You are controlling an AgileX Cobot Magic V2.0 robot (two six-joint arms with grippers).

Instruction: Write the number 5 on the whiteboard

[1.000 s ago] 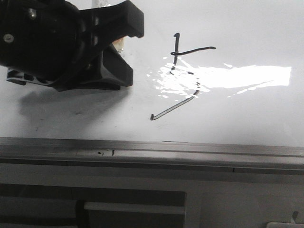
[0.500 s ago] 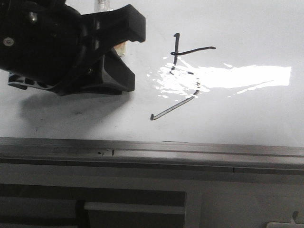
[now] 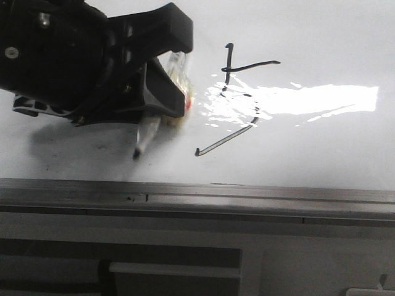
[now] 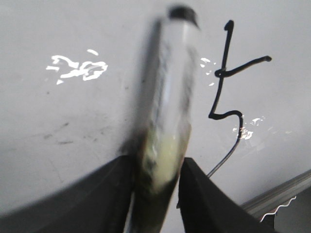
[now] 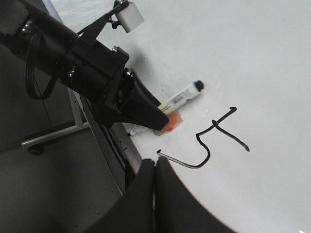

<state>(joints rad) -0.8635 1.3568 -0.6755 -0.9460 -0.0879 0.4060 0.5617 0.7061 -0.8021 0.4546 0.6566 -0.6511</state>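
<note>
Whiteboard [image 3: 321, 148] now carries the finished number 5 [image 3: 237, 102] right of centre, and our left gripper [image 3: 163, 80] has let go of the marker [image 3: 145, 137]; right gripper [image 5: 154, 194] sits closed, empty.

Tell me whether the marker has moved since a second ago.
Yes. The marker now pokes out below the left gripper, its tip nearer the grey rail.

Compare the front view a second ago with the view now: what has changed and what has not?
The marker has come down between the left gripper's fingers, so its dark tip now shows beside the whiteboard; the jaws have let go of it. The number 5 is unchanged.
</note>
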